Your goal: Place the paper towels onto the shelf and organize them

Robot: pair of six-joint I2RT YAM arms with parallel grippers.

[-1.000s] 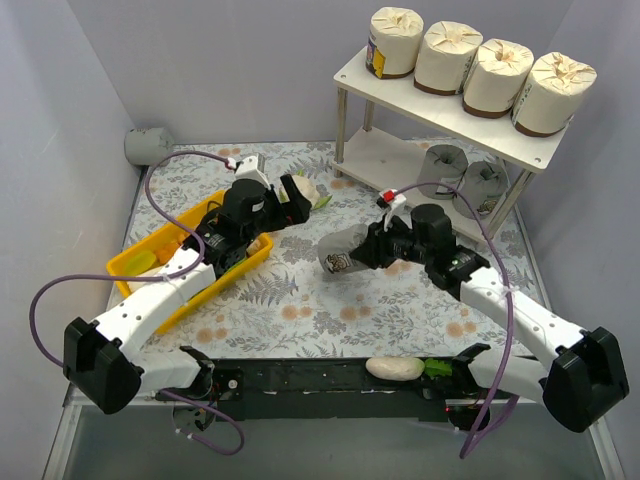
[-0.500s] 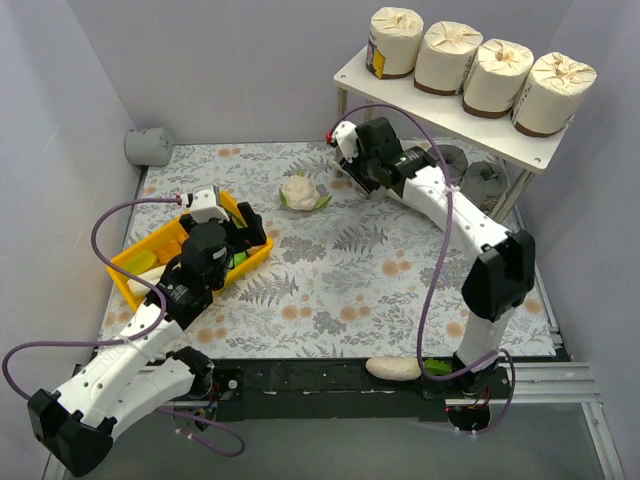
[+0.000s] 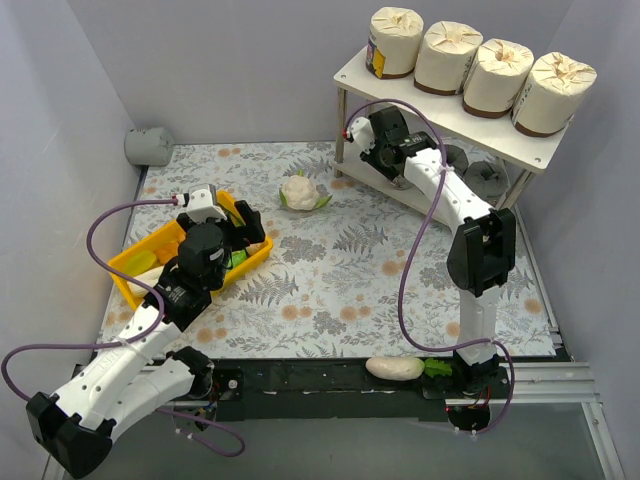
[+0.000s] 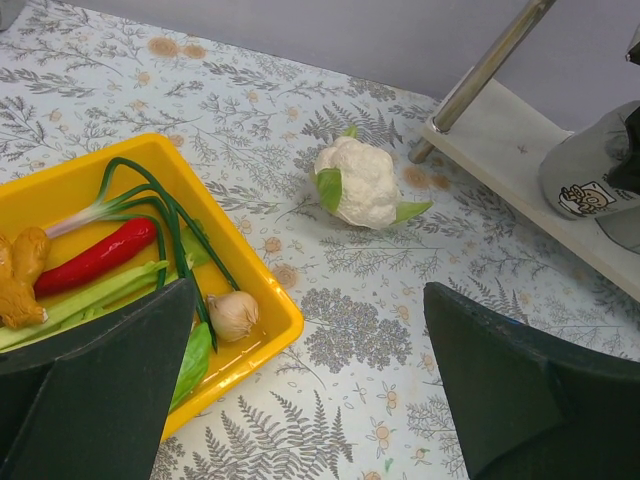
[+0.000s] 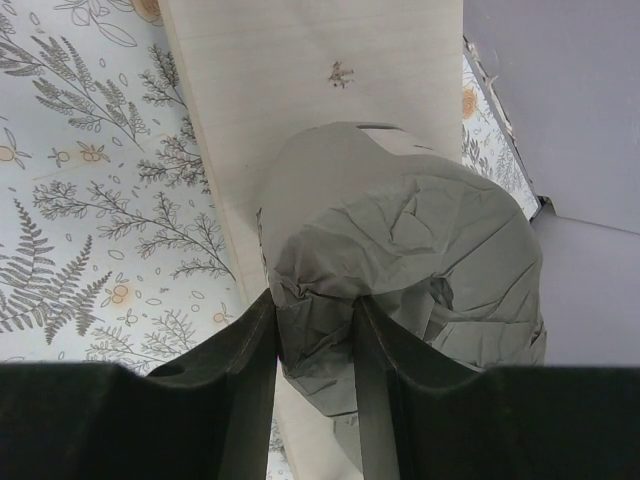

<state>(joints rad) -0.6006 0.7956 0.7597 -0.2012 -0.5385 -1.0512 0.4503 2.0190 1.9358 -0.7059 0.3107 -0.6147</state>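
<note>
The shelf (image 3: 350, 75) stands at the back right with four cream paper towels (image 3: 448, 55) on its top board. Two grey rolls (image 3: 447, 160) stand on the lower board (image 3: 372, 150). My right gripper (image 5: 315, 310) is shut on the pleated end of a third grey roll (image 5: 420, 250) and holds it over the lower board's left end (image 5: 300, 90). This roll also shows in the left wrist view (image 4: 590, 180). A fourth grey roll (image 3: 148, 145) lies at the back left wall. My left gripper (image 4: 310, 350) is open and empty, above the mat beside the tray.
A yellow tray (image 3: 135, 265) of vegetables sits at the left, under my left arm. A white cauliflower (image 3: 300, 192) lies on the mat left of the shelf's legs. A long white radish (image 3: 395, 368) lies at the near edge.
My right arm carried the grey roll from the middle of the mat up to the shelf's lower board. My left gripper drew back from the cauliflower to the yellow tray.
</note>
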